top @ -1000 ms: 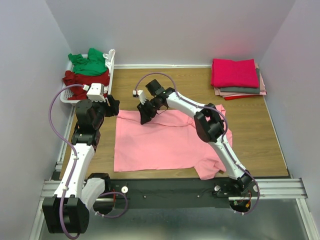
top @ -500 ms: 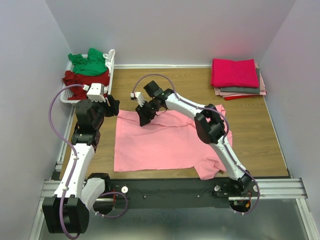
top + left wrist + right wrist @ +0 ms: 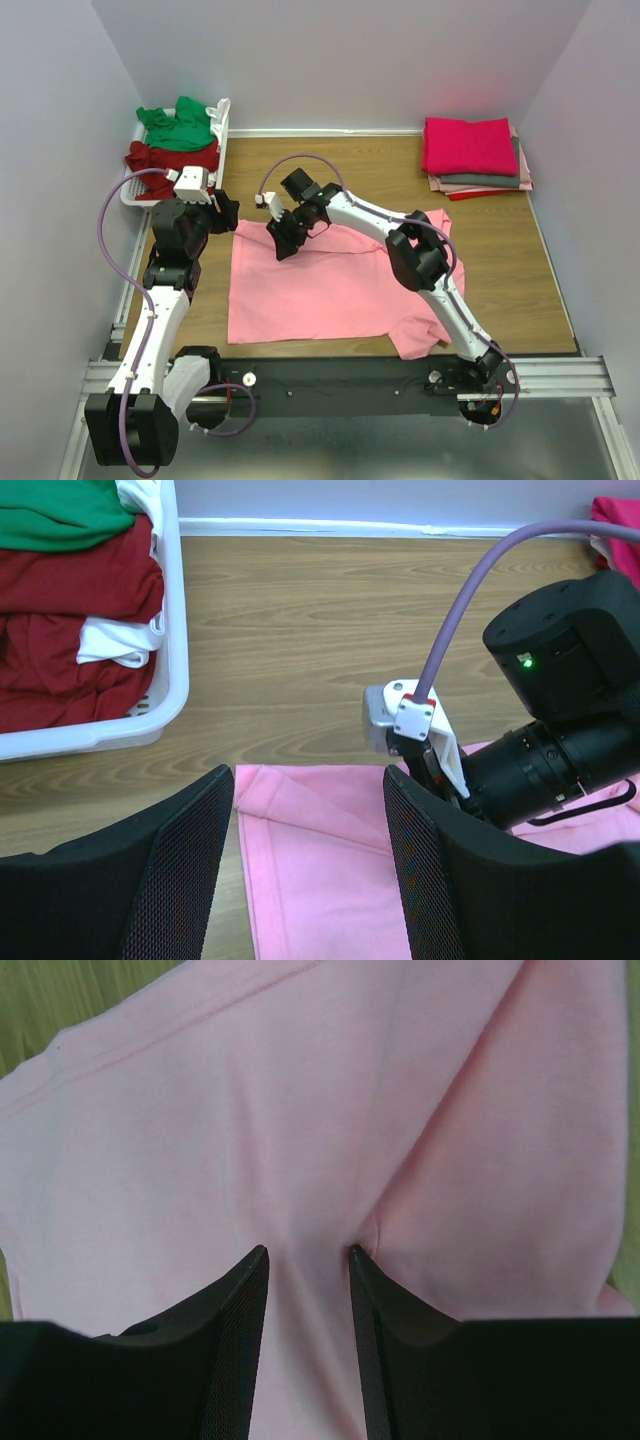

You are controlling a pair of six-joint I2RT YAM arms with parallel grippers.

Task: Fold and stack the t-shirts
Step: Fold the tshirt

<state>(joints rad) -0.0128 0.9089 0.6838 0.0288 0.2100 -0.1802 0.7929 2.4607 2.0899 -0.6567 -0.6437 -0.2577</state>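
A light pink t-shirt lies spread flat on the wooden table. My right gripper is down on its far left part; in the right wrist view the gripper stands open, tips pressed on the pink t-shirt, and the cloth puckers at the right fingertip. My left gripper hovers open over the shirt's far left corner, its gap holding nothing. Folded t-shirts are stacked at the back right, magenta on top of grey.
A white slotted basket at the back left holds a green shirt and a dark red shirt; its rim is just left of my left gripper. Walls close in the table on three sides.
My right gripper has slid a little over the pink shirt, toward the near side of the table. The left arm has not moved.
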